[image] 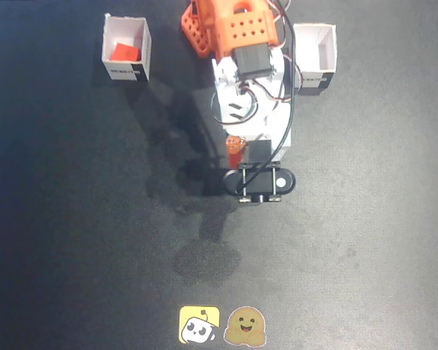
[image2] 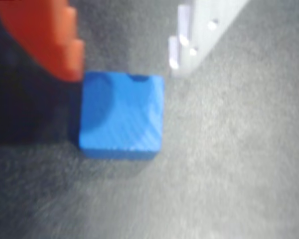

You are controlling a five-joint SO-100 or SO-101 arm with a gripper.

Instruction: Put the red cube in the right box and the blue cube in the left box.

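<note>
red cube (image: 123, 52) already sits in the white box (image: 126, 49) at upper left of the fixed view; other white box (image: 314, 57) at upper right looks empty. blue cube (image2: 122, 115) is on the dark tabletop (image: 365, 240), seen only in the wrist view, which is blurred. gripper (image2: 124, 55) is spread and holds nothing: orange finger (image2: 47, 35) touches or nearly touches the cube's upper left corner, white finger (image2: 189, 35) stands clear on the right. In the fixed view the arm (image: 250, 109) hides the cube. Judgement: cube looks solid, stiff, light, matte printed faces so decent friction, not fragile. Take it across two opposite flat sides at mid-height, square on; a corner bite would likely twist it out
</note>
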